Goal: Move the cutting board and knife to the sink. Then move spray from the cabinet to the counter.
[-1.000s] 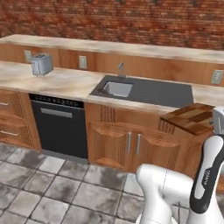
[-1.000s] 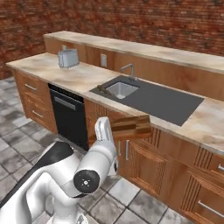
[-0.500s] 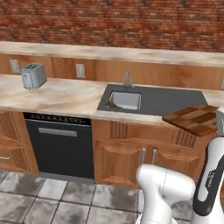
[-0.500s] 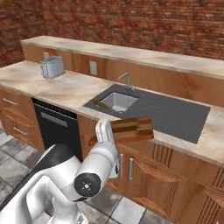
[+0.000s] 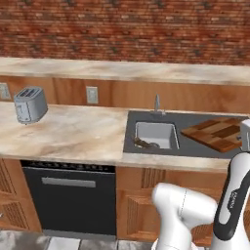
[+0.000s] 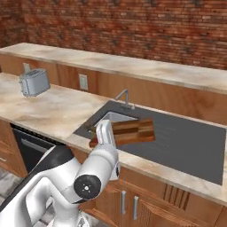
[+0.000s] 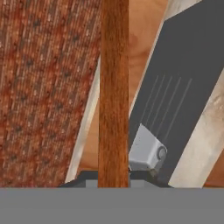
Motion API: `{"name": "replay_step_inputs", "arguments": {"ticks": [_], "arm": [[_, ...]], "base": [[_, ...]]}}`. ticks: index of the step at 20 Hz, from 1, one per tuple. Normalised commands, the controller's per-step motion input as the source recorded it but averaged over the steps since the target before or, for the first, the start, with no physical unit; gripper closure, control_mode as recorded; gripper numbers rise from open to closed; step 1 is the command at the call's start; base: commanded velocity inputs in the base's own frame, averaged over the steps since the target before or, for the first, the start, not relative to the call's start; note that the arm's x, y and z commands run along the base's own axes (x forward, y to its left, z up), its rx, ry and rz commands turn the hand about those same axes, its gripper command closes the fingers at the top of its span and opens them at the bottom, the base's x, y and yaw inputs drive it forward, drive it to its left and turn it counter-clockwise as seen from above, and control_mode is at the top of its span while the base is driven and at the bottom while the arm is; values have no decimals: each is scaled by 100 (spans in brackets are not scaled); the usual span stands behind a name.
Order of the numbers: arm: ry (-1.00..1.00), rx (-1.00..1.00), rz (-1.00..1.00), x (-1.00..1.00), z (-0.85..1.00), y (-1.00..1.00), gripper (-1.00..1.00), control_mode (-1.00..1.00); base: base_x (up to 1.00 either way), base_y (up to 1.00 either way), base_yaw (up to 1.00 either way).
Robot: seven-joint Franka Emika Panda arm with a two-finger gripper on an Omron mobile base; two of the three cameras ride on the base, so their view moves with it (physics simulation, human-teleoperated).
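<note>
I've got the gripper (image 7: pixel 114 181) clenched on the cutting board (image 6: pixel 128 131), held edge-on in the air above the sink (image 6: pixel 177 142), knife (image 5: pixel 144 143) lying in the basin.

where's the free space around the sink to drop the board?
Widest bare patch: the dark drainboard right of the basin, bordered by the backsplash and the counter edge. Counter between toaster and sink is also bare. Crowded: the basin, with the faucet behind and something small and dark inside. The tool holds the cutting board above the basin's edge.
</note>
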Motion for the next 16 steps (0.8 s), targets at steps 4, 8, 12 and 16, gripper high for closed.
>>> {"name": "replay_step_inputs", "arguments": {"ticks": [4,8,12,16], "arm": [[0,0,0,0,0,0,100,100],[0,0,0,0,0,0,100,100],[0,0,0,0,0,0,100,100],[0,0,0,0,0,0,100,100]], "base": [[89,0,-30],[47,0,-10],[40,0,-3],[81,10,-10]]}}
